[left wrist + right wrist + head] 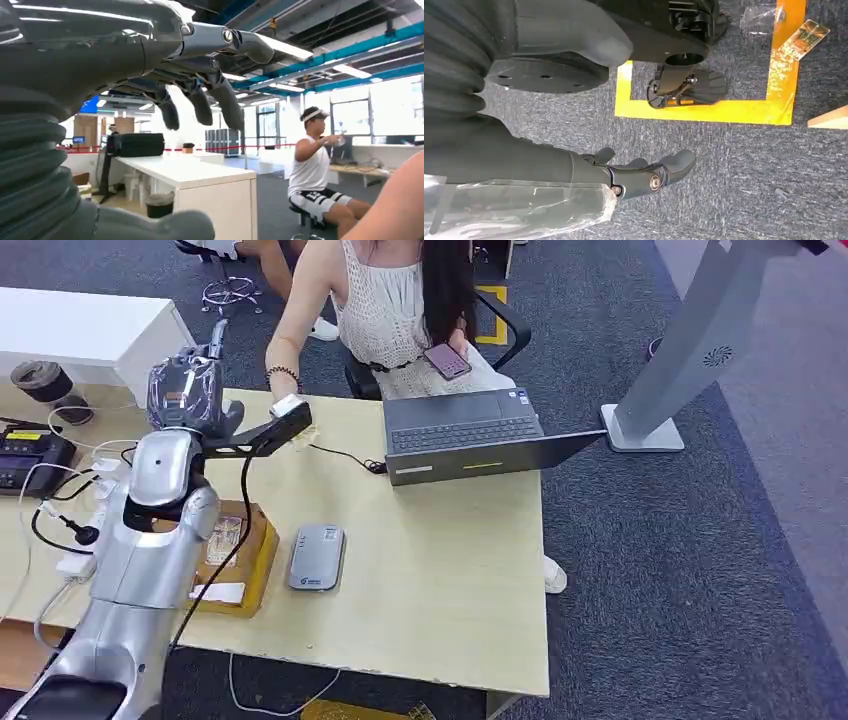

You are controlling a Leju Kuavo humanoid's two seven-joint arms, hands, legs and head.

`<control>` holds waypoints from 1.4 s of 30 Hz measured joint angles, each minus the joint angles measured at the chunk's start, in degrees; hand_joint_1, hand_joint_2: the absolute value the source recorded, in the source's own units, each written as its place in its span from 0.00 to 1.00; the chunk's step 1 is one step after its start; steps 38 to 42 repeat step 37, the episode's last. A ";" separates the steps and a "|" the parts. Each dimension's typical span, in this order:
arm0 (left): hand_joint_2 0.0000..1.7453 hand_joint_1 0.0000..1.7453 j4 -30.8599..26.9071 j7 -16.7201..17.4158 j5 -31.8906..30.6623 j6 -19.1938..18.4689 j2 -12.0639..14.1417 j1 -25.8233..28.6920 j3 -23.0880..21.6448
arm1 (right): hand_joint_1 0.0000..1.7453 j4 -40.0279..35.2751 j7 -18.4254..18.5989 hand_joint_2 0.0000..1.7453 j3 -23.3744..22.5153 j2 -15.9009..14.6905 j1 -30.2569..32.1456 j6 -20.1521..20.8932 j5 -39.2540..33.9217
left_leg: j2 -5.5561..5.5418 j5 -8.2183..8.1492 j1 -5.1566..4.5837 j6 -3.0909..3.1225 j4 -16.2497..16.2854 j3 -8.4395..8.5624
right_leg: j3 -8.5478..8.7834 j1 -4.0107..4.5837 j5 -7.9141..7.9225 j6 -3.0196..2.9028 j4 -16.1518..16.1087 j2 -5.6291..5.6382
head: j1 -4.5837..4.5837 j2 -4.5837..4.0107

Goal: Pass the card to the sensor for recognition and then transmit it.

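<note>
Pale wooden table (440,580) on blue-grey carpet (690,570)

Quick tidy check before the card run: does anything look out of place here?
The laptop sits at the side edge of the table, and its opened lid juts out past that edge. In the right wrist view, a small colourful packet, possibly a card, lies on the floor across the yellow tape.
</note>
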 joint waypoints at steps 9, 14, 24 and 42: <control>1.00 0.00 -27.42 -16.58 13.90 13.17 -0.33 28.11 2.71 | 0.00 0.02 -3.91 0.00 -4.79 -0.33 2.02 -0.94 -6.69 | 0.43 -0.52 -0.07 0.10 -0.10 0.18 | 0.13 -0.09 -0.29 0.03 -0.04 0.43 | 0.00 0.00; 1.00 0.00 -39.93 -39.26 41.96 10.57 -5.41 47.86 15.51 | 0.00 0.02 -5.03 0.00 -8.51 -0.92 4.00 -1.20 -8.39 | 0.32 -0.68 -0.08 0.22 -0.09 0.19 | 0.17 -0.13 -0.62 0.14 -0.08 0.34 | -0.09 0.00; 0.00 0.00 -37.60 -50.33 59.78 -15.47 -20.72 49.35 58.15 | 0.00 0.02 -4.57 0.00 -12.72 -1.16 4.27 -3.03 -8.29 | 0.17 -0.67 -0.10 0.24 -0.09 0.44 | 0.41 -0.14 -0.58 0.09 -0.09 0.14 | 0.07 0.00; 0.00 0.00 35.69 -28.30 56.30 2.68 -11.48 33.36 88.12 | 0.00 0.52 11.20 0.00 -11.52 -1.14 3.88 -10.01 0.89 | 0.03 -0.66 -0.31 0.24 -0.24 0.83 | 0.81 -0.35 -0.65 0.12 -0.10 -0.06 | -0.04 0.00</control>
